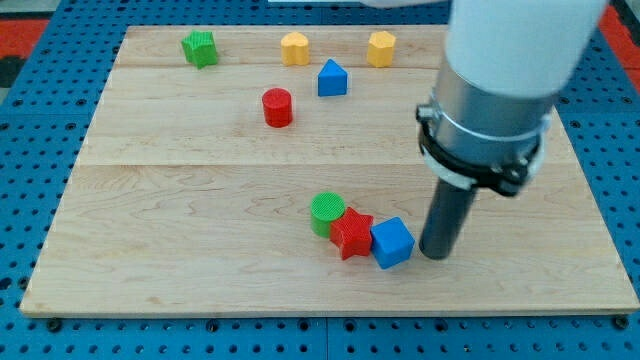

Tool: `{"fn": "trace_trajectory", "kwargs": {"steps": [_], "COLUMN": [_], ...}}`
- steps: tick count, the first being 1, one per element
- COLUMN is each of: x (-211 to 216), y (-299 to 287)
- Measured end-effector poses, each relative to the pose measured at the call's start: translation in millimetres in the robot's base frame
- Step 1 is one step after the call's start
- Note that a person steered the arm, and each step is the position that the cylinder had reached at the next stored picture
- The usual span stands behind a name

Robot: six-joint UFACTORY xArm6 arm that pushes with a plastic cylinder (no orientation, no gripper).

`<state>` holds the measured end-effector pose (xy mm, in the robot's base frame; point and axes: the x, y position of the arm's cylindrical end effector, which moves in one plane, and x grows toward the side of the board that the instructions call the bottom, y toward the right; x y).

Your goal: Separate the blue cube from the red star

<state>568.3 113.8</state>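
Observation:
The blue cube (392, 242) lies on the wooden board near the view's bottom centre, touching the right side of the red star (351, 233). A green cylinder (326, 212) touches the star's upper left. My tip (436, 254) stands on the board just right of the blue cube, close to its right face with a thin gap or light contact; I cannot tell which. The rod rises into the large grey and white arm body above.
Near the view's top lie a green block (200, 48), a yellow block (294, 48), a yellow hexagon-like block (381, 48), a blue triangular block (332, 78) and a red cylinder (277, 107). The board's bottom edge (330, 312) is near the cluster.

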Motion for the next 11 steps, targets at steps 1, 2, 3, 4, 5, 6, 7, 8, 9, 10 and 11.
{"fn": "trace_trajectory", "kwargs": {"steps": [1,2,3,4,5,6,7,8,9,10,11], "x": [19.0,11.4,-11.2,-29.0,-46.0,-73.3,-95.0,-121.0,-119.0,-153.3,-205.2], "y": [-18.1,-59.1,-66.1,-44.3,-25.7,-23.1,-11.7,11.8,17.8,-27.8,-34.3]}}
